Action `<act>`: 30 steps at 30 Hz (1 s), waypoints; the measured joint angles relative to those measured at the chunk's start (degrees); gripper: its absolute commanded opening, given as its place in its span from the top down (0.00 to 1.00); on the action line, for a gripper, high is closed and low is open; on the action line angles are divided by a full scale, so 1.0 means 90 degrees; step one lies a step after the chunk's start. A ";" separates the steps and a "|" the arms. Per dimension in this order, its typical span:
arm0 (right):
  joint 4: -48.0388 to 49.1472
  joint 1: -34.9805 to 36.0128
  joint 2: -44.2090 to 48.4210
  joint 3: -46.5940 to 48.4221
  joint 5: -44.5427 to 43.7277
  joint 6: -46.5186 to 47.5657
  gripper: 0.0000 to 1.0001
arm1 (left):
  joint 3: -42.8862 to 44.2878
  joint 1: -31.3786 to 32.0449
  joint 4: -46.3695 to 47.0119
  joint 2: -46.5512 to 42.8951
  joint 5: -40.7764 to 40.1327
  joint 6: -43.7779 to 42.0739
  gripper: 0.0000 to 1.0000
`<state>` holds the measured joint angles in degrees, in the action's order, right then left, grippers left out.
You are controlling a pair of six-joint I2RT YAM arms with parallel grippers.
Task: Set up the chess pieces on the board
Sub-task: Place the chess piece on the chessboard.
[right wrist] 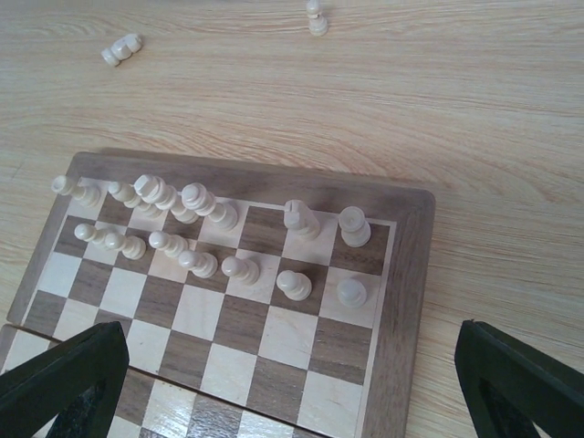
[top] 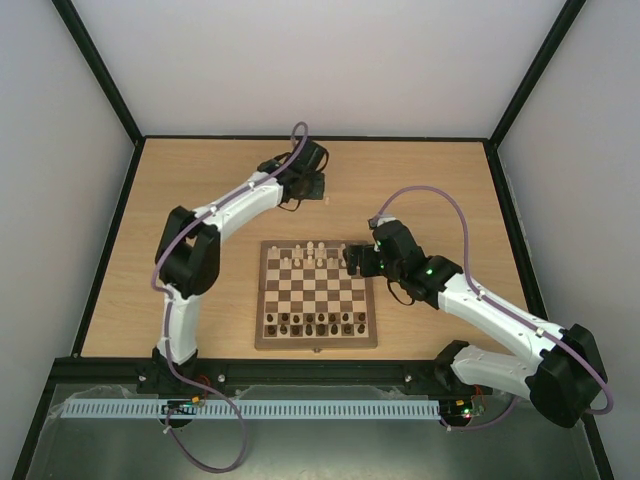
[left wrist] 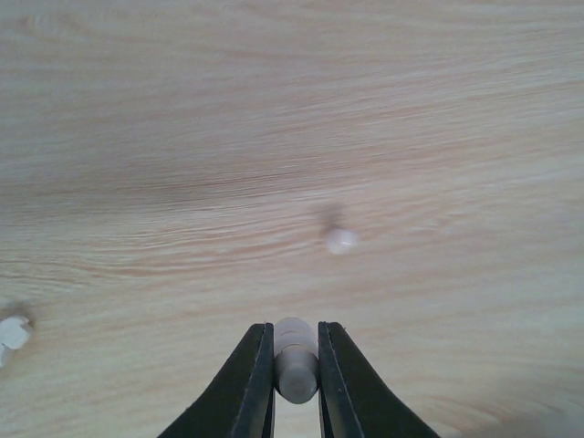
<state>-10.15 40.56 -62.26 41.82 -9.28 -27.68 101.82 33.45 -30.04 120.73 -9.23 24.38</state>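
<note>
The board (top: pixel 316 296) lies in the middle of the table. Pale cream pieces (top: pixel 310 255) stand on its far two rows and dark brown pieces (top: pixel 315 322) on its near rows. My left gripper (top: pixel 308 187) is past the board's far edge, over bare tabletop. In the left wrist view it (left wrist: pixel 296 330) is shut on a pale cream piece (left wrist: pixel 295 365). My right gripper (top: pixel 355 261) is over the board's far right corner. In the right wrist view it (right wrist: pixel 290 338) is open and empty above the board (right wrist: pixel 406 274) and the cream rows (right wrist: pixel 294 285).
Loose cream pieces lie on the tabletop beyond the board: one lying on its side (right wrist: pixel 121 48) and one at the top edge (right wrist: pixel 316 16). The left wrist view shows a small pale piece (left wrist: pixel 341 241) ahead and another (left wrist: pixel 11 333) at the left edge. Pale walls edge the table.
</note>
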 measured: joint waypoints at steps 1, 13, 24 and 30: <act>0.0002 0.0000 0.0002 0.0000 -0.0039 -0.0002 0.01 | -0.0051 0.0114 0.0007 -0.0187 -0.0017 0.0000 0.88; -0.0036 -0.0005 0.0476 -0.0044 -0.0840 -0.0199 0.01 | -0.0629 0.1270 -0.0022 -0.1222 -0.0148 0.0058 0.86; -0.0044 -0.0012 0.0726 -0.0073 -0.1037 -0.0265 0.01 | -0.1579 0.1688 0.0070 -0.1394 -0.0199 0.0296 0.85; -0.0056 -0.0012 0.0729 -0.0100 -0.1047 -0.0267 0.02 | -0.1887 0.1722 0.0284 -0.1389 -0.0192 0.0369 0.85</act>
<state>-10.66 40.45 -55.70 40.93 -18.70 -30.09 84.84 48.95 -27.49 108.22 -10.96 27.70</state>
